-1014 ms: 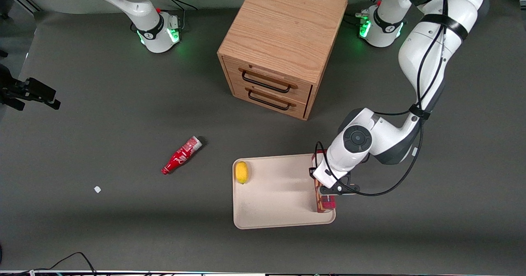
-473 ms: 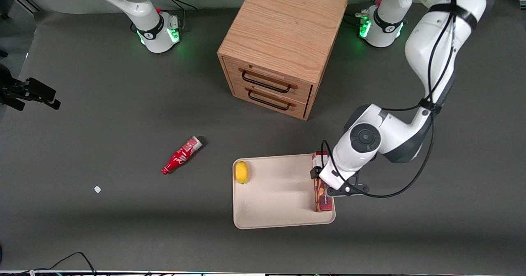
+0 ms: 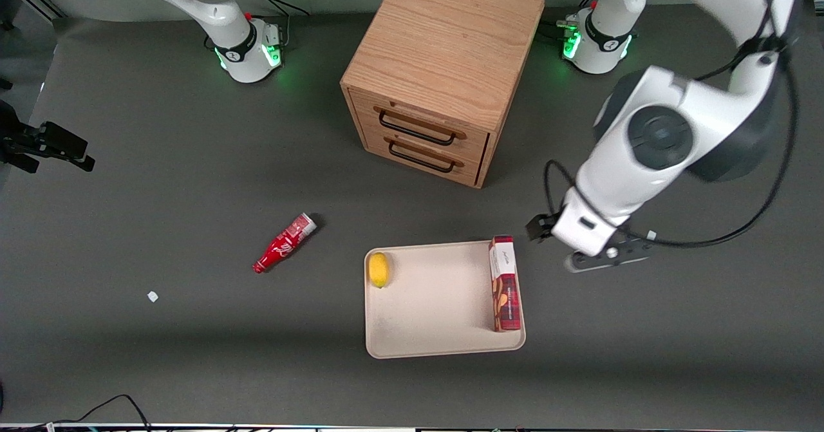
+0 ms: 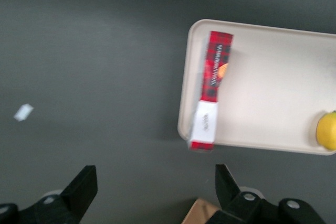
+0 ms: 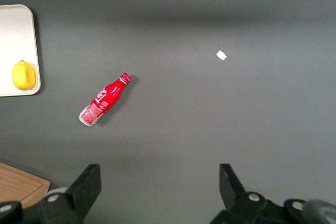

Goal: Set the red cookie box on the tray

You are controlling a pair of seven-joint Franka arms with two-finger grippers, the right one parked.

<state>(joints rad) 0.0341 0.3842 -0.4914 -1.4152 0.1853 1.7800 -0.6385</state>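
Observation:
The red cookie box point(image 3: 505, 284) point(image 4: 212, 90) lies flat on the beige tray point(image 3: 438, 309) point(image 4: 273, 93), along the tray's edge toward the working arm's end. Its white end panel reaches over the rim on the cabinet's side. My gripper point(image 3: 605, 258) point(image 4: 155, 178) hangs well above the bare table, beside the tray and off toward the working arm's end. It is open, with nothing between the two black fingers point(image 4: 84, 182), and it does not touch the box.
A lemon point(image 3: 378, 269) point(image 4: 328, 130) rests on the tray by the rim toward the parked arm. A small red bottle point(image 3: 284, 243) and a white scrap point(image 3: 152, 296) lie farther that way. The wooden two-drawer cabinet point(image 3: 444, 65) stands farther from the front camera than the tray.
The gripper has let go of the box, risen and pulled away toward the working arm's end. The box stays on the tray where it was set.

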